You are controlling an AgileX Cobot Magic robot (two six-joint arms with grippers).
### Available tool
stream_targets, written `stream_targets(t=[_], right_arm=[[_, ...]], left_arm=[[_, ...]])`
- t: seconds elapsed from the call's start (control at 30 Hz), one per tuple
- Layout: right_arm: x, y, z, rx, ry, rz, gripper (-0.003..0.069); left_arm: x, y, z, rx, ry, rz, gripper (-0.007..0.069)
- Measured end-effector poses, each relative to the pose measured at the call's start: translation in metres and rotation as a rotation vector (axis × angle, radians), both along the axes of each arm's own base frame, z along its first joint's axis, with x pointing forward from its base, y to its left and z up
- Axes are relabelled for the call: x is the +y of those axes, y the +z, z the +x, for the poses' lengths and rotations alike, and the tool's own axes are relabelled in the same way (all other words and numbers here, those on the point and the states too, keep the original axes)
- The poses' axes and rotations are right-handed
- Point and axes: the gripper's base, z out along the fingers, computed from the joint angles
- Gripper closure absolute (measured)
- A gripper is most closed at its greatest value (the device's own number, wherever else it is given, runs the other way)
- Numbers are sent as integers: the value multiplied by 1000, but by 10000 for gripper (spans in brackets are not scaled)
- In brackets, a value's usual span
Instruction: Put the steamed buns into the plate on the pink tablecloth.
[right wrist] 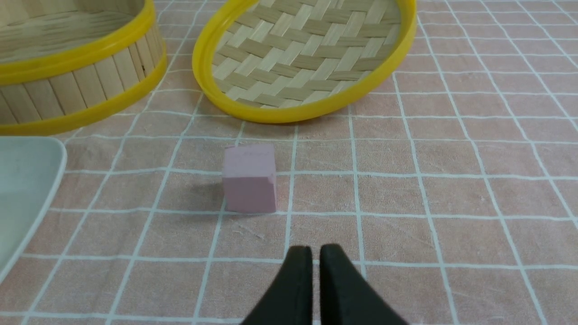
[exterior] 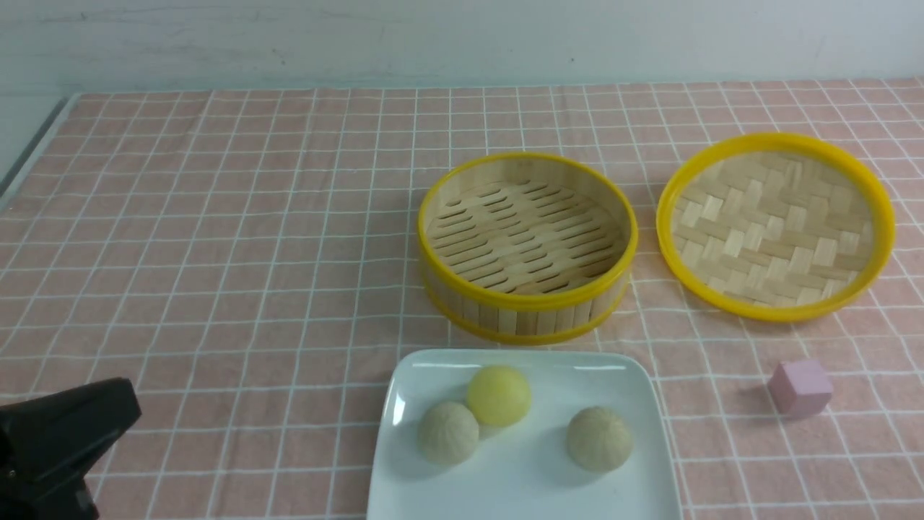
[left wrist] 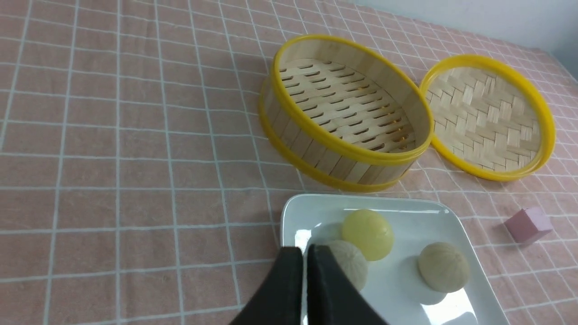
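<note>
Three steamed buns lie in the white square plate (exterior: 535,485) on the pink tablecloth (exterior: 216,253): a smooth yellow one (exterior: 498,394), a grey-beige one (exterior: 448,432) touching it, and another grey-beige one (exterior: 598,438) apart to the right. In the left wrist view, my left gripper (left wrist: 305,251) hangs shut and empty above the plate's (left wrist: 406,298) left rim, its fingers covering part of the nearer grey-beige bun (left wrist: 352,264). In the front view only its black body (exterior: 65,433) shows, at the lower left. My right gripper (right wrist: 316,251) is shut with nothing in it, over bare cloth.
An empty yellow-rimmed bamboo basket (exterior: 527,245) stands just behind the plate. Its woven lid (exterior: 776,225) lies to the right. A small pink cube (exterior: 800,388) sits right of the plate, a little ahead of the right gripper (right wrist: 249,178). The table's left edge (exterior: 29,159) shows.
</note>
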Motion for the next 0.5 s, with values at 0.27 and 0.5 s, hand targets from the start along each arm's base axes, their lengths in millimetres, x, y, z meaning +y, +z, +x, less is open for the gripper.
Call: stream_targets(t=[0.27, 0.5], right_arm=[[0, 0, 0, 0, 0, 0, 595], [0, 0, 0, 0, 0, 0, 583]], left_arm=[[7, -3, 2, -11, 44, 105, 570], [13, -9, 0, 10, 64, 183, 562]])
